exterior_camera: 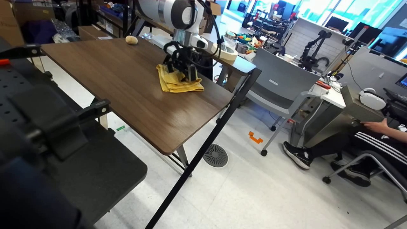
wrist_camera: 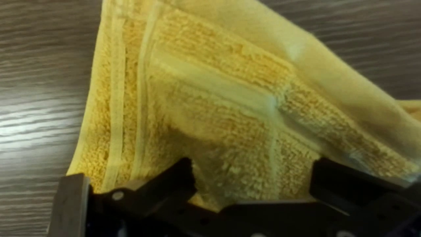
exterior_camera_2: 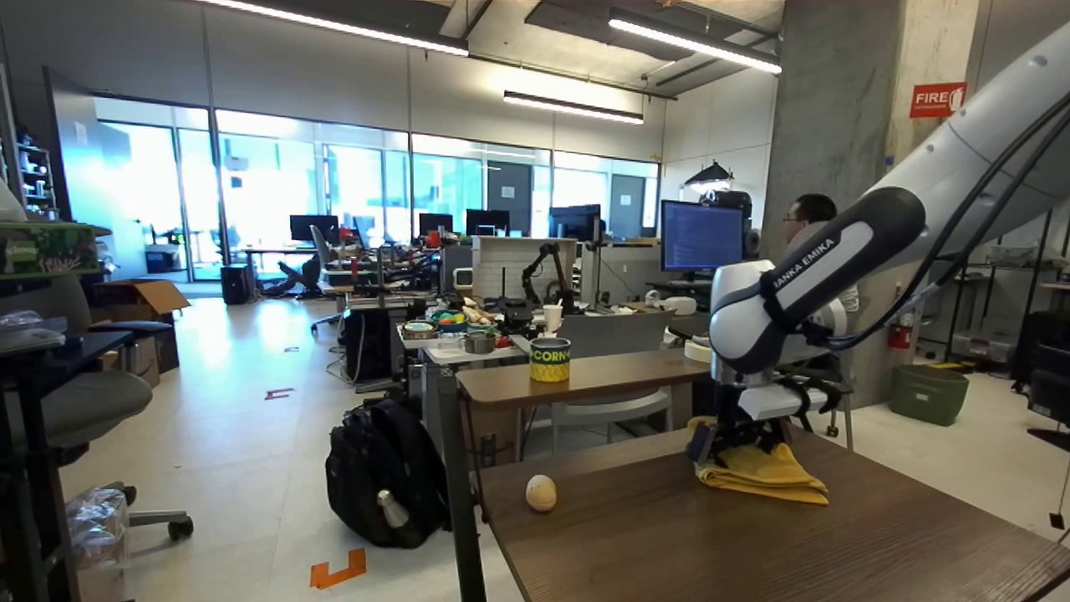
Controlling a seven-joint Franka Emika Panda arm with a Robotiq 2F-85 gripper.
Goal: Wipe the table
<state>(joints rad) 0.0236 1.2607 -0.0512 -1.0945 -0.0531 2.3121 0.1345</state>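
The table (exterior_camera_2: 752, 543) is showing in both exterior views, sitting between 4 and 5 o'clock in an exterior view and getting cut off by the bottom of the frame. Down at 8 o'clock in an exterior view a black slab (exterior_camera: 111, 178) is running out of frame, and the dark gear (exterior_camera: 54, 127) at 9 is blurring too much for me to name. The robot arm (exterior_camera_2: 861, 238) is getting chopped off by the frame in both exterior views. Between 2 and 3 o'clock, a dark-haired person (exterior_camera_2: 809, 219) is mostly getting hidden behind it. The gripper (wrist_camera: 251, 184) is standing with its jaws spread wide, running off the wrist view at 6 o'clock. A yellow cloth (exterior_camera: 178, 87) is lying on the table, partly hiding under the gripper and spilling out of the wrist view at 12 and 3 o'clock. Whether the gripper's pressing on it, I'm honestly not able to tell.

Writing-wise, a red sign (exterior_camera_2: 936, 99) at 2 o'clock in an exterior view is yelling FIRE, with a smaller line blurring out underneath. Just below center, toward 6, a can (exterior_camera_2: 549, 359) is showing CORN. The lettering (exterior_camera_2: 804, 263) on the arm, near 3 o'clock, is reading ANKA EMIKA, with the mark before that first A smudging out. A tiny white tag (exterior_camera: 273, 82) on a gray chair (exterior_camera: 286, 68), 2 o'clock in an exterior view, is coming out way too small to read.
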